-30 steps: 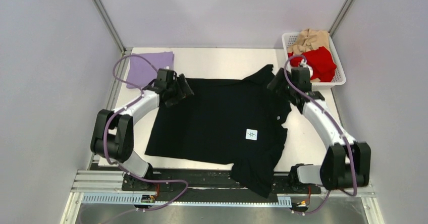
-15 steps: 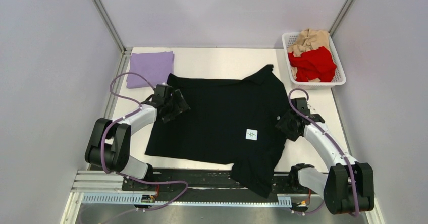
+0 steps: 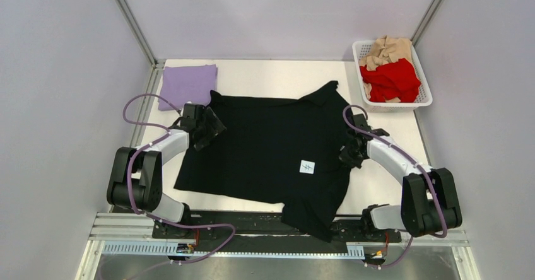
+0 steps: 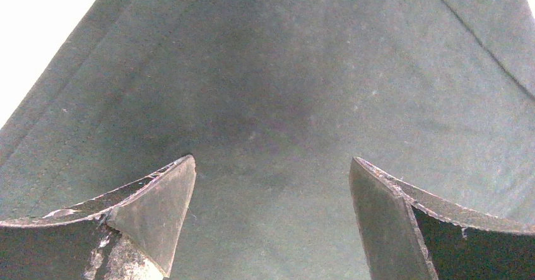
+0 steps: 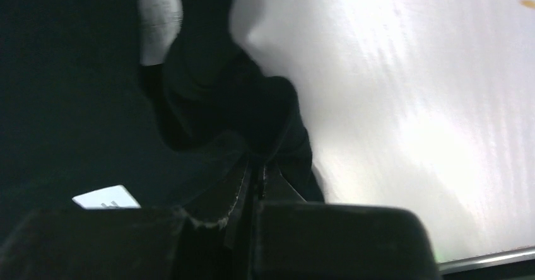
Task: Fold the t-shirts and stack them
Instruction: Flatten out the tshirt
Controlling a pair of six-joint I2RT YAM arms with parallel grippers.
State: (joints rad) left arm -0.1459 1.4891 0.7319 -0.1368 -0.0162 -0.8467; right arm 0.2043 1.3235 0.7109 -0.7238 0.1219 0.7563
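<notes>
A large black t-shirt [image 3: 271, 147] with a small white tag [image 3: 307, 166] lies spread on the white table, its lower right corner draped over the near edge. My left gripper [image 3: 211, 127] stands open over the shirt's upper left part; the left wrist view shows only black cloth [image 4: 271, 72] between its spread fingers [image 4: 158, 210]. At the shirt's right edge my right gripper [image 3: 348, 156] is shut, with bunched black cloth [image 5: 221, 84] pinched at its tips [image 5: 257, 166]. A folded lavender t-shirt [image 3: 187, 84] rests at the back left.
At the back right stands a white basket [image 3: 424, 100] holding a red t-shirt [image 3: 391, 81] and a tan one [image 3: 386, 50]. Grey walls enclose the table on three sides. A metal rail [image 3: 252, 233] runs along the near edge between the arm bases.
My right gripper came down from the basket to the shirt's right edge and shut on the cloth. The left gripper came down and toward the near edge, still open. The shirt shifted slightly left.
</notes>
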